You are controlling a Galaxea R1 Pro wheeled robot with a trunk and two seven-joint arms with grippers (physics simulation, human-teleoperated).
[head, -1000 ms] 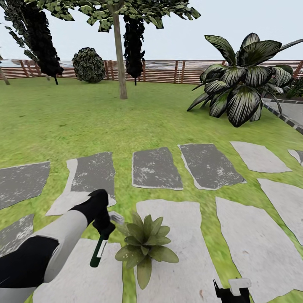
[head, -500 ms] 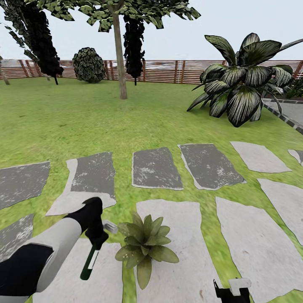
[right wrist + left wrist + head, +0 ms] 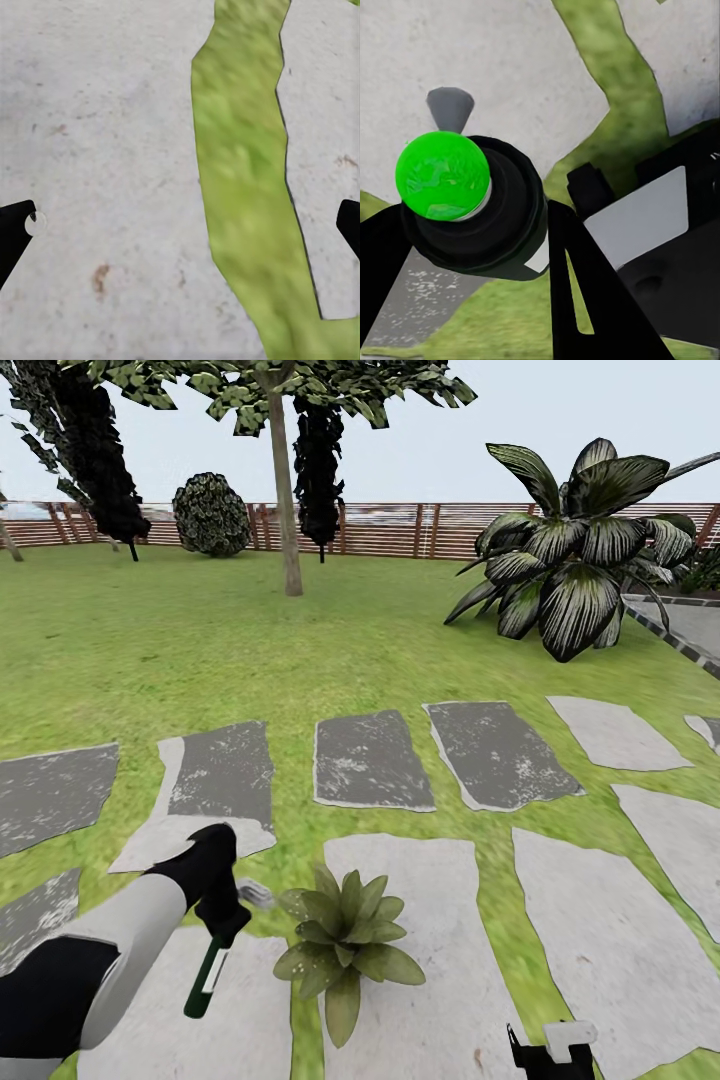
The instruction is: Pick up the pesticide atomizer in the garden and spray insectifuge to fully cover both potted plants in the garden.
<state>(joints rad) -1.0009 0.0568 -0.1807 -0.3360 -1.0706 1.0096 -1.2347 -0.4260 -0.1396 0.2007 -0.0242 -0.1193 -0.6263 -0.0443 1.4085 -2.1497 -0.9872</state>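
The left gripper (image 3: 222, 916) is clamped on the atomizer (image 3: 207, 978), holding it by the neck just under the trigger head. In the head view the bottle hangs down and slightly toward 7 o'clock from the grip: a slim dark-green body with a white label strip along its side, and a whitish-grey head (image 3: 254, 893) sticking out toward 4 o'clock, pointing at the plant. In the left wrist view the bottle (image 3: 472, 202) is seen end-on, its bright green top (image 3: 441, 175) facing the camera inside a dark round body, with a black finger (image 3: 585, 300) on each side pressed against it.

Just beside the nozzle, at about 3 o'clock from the gripper, sits a plant (image 3: 343, 942), a low rosette of pointed green leaves; its pot is hidden under the leaves. It stands on a pale stone (image 3: 440, 960), with strips of grass (image 3: 250, 650) between the slabs.

The right gripper (image 3: 180, 225) hangs spread wide, with only the tips at the frame's edges over pale stone and a grass seam, and nothing between them. In the head view part of it (image 3: 553, 1050) shows at 5 o'clock.

Further out at 1 o'clock stands a large striped-leaf plant (image 3: 575, 550), and a tree (image 3: 285, 480) and fence (image 3: 390, 528) lie at 12 o'clock.
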